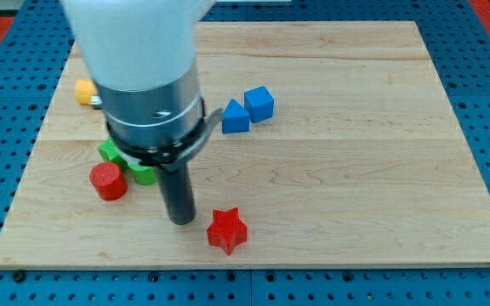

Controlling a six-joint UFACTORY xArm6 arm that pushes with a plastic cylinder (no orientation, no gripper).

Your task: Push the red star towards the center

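Rod and arm take up the view's upper left, and we see my tip [180,219] resting on the wooden surface [356,170] near its bottom edge, left of centre. We have no jaws to report: the arm ends in this plain dark rod, so nothing is apart, together or clamped.

We find the red star [226,229] just to the view's right of my tip and slightly lower, close beside it; whether the two touch we cannot tell, though a thin strip of wood seems to show between them. The star sits near the surface's bottom edge, below and left of the middle.

To the view's left of my tip stands a red cylinder [108,181], apart from the rod. Above it, partly hidden under the arm's grey collar, we make out green blocks [143,173], their shapes unclear. Further up, at the left edge of the arm, a yellow block [84,90] peeks out, mostly covered.

To the view's right of the arm, a blue triangular block [235,117] and a blue cube [259,103] sit just beside each other, well above the star.
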